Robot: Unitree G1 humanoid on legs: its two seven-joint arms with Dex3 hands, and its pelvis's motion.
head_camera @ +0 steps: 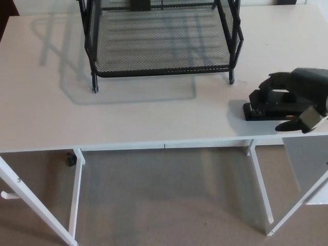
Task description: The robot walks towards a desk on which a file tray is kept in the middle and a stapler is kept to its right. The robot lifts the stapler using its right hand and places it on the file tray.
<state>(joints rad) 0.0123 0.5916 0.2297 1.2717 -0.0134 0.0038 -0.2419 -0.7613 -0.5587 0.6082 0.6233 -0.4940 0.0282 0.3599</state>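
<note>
We see the right robot hand (301, 92) closed around the black stapler (267, 106), which rests on the table (128, 118) at four o'clock from the file tray (164, 72).

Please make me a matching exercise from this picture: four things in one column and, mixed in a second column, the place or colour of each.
Things:
1. file tray
2. stapler
3. right hand
4. desk

Descriptions:
A. white, bearing the others
B. lying on the desk, to the right of the tray
C. black mesh, at the far middle of the desk
D. reaching in from the right, at the stapler

Pairs: 1-C, 2-B, 3-D, 4-A
</note>
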